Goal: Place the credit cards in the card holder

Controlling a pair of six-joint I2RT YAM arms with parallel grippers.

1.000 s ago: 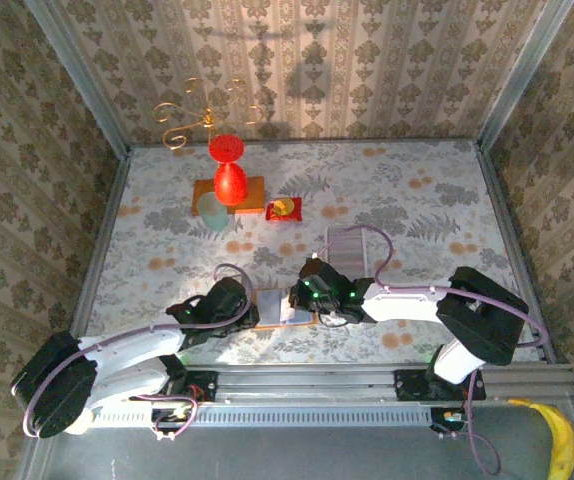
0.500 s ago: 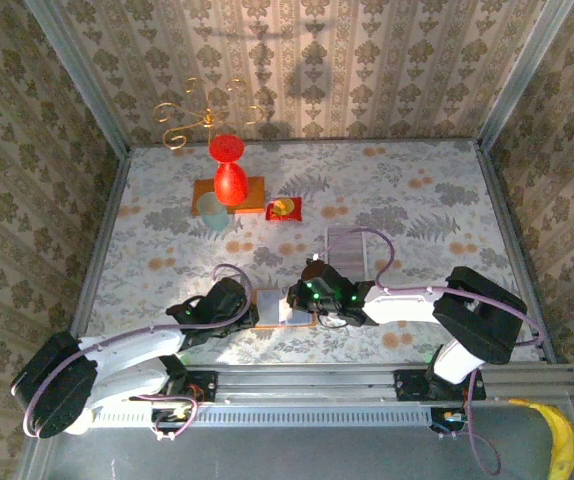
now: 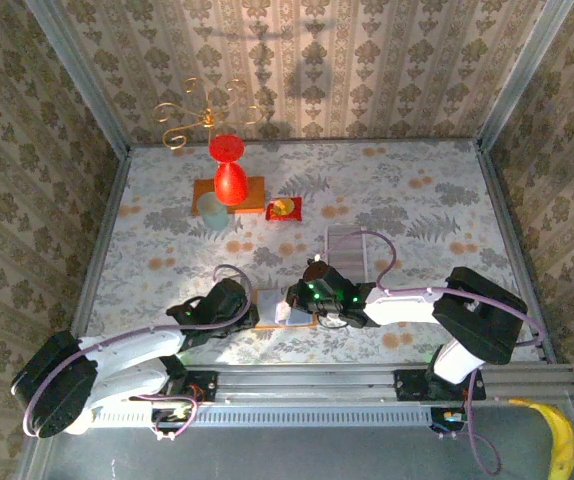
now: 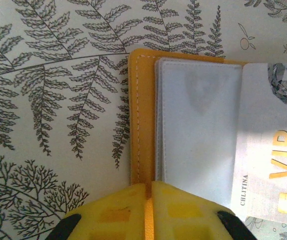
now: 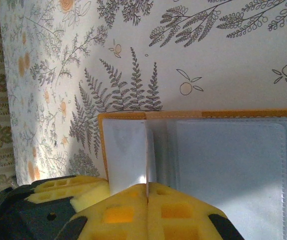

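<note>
At lower centre of the overhead view, the left pincer [image 4: 146, 197] is clamped on the open card holder [image 4: 136, 115] by its orange edge. A VIP card [image 4: 273, 160] lies partly across it, apparently not yet pocketed. The right pincer [image 5: 147, 192] is closed on a thin clear flap [image 5: 156, 150].

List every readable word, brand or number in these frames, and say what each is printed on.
"VIP": large gold letters on the white card, which overlaps the clear sleeve of the card holder.
"CHLITINA": small dark print along the same card's edge.
A small dark line beside "VIP" runs off the frame and cannot be read in full.
No other legible text.
</note>
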